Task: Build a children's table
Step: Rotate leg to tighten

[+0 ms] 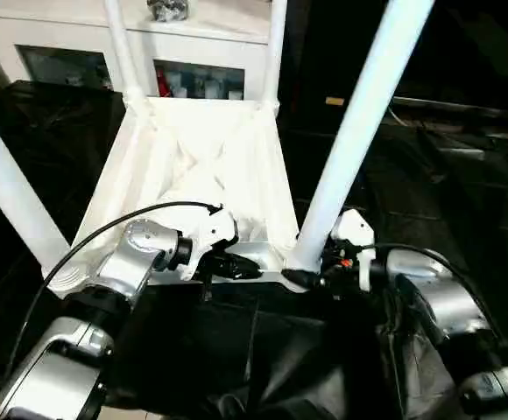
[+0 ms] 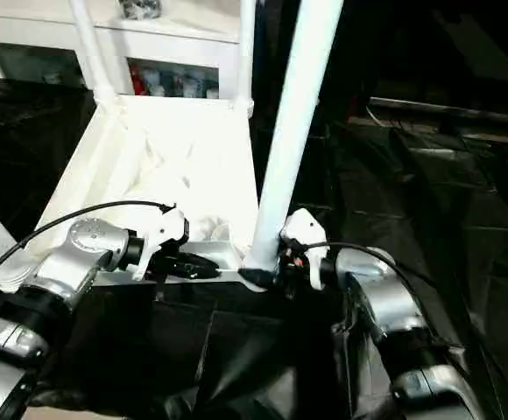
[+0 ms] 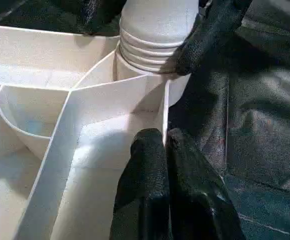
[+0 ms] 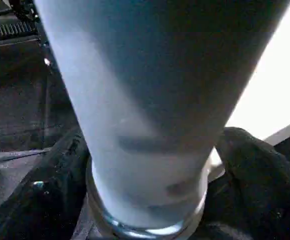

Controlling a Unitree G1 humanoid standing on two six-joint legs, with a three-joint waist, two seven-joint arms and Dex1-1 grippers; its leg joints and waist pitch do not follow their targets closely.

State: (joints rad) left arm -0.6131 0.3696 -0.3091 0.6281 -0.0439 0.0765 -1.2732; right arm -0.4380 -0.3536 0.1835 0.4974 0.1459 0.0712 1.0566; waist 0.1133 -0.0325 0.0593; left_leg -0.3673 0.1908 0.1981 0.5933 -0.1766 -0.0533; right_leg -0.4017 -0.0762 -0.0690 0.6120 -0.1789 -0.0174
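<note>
**A:** Seating that near right leg (image 1: 359, 122) is the step, as I read it; the table top (image 1: 193, 157) lies ribbed side up on the black sheet (image 1: 464, 192) at the middle of the head view, and the leg rises from the socket (image 3: 150, 82) at its five o'clock corner; three other legs stand at the remaining corners.

**B:** And the grippers?

**A:** The right gripper (image 1: 311, 276) has its fingers on either side of the leg's foot, spread wide; whether they press or merely bracket it I cannot tell; the left gripper (image 3: 166, 145) has its fingers pinched tight on the thin upright rim of the top, just beside that socket.

**B:** So how to do it well?

**A:** Keep the left pinch firm so the top does not skid or tip; squeeze the leg low, near the ridged collar (image 3: 147, 47); turn or push straight along the socket's axis, never sideways; stop once the ridges sink out of sight.

**B:** Risks?

**A:** A slanted leg binding; the rim slipping from the pinch.
</note>
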